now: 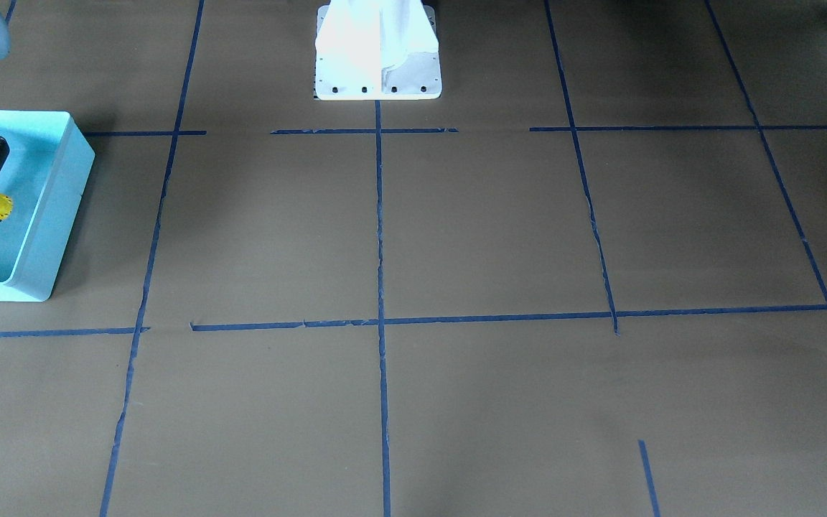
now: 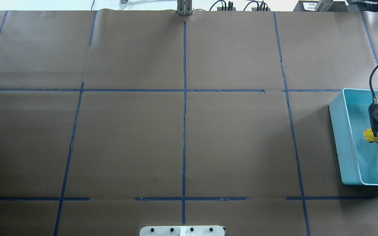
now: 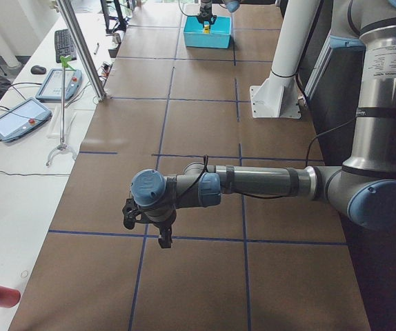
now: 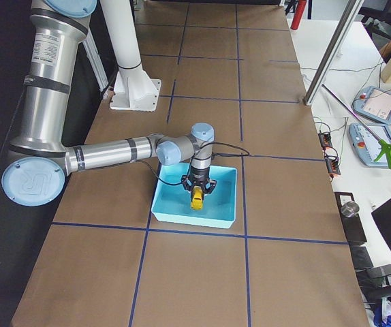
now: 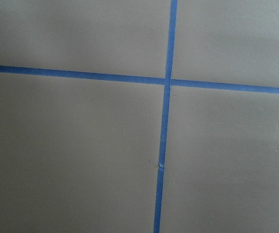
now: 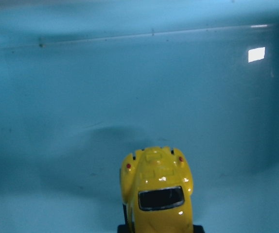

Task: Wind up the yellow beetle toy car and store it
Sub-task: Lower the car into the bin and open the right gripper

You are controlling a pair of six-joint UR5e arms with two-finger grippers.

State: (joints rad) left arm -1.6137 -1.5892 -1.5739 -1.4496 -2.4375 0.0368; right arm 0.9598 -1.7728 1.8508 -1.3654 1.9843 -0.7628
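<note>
Right arm [image 4: 114,151]: reaches out to the light blue bin [image 2: 338,137], wrist pointing straight down into it. The right jaws are closed on the yellow beetle toy car [image 2: 374,135], gripping it by one end. The other end, with the dark window, sticks out free in the right wrist view [image 6: 158,191].

Car position: inside the bin's walls, roughly mid-bin in the exterior right view [image 4: 197,199]. It looks to be held just above the floor, since a soft shadow lies on the blue floor ahead of it. Contact with the floor cannot be ruled out from these views.

Bin: on the table [image 2: 126,141] at its right edge in the overhead view, open top. Nothing shows inside it but the car and the jaws.

Left arm [image 3: 267,183]: stretched low over the left end of the table, well apart from the bin. The left jaws hang above a crossing of the blue tape lines [image 5: 166,121]. They show only in the exterior left view, and they are wide open. The left wrist view shows just brown paper and tape.

White robot base [image 1: 377,64]: at the centre of the table's robot-side edge.
</note>
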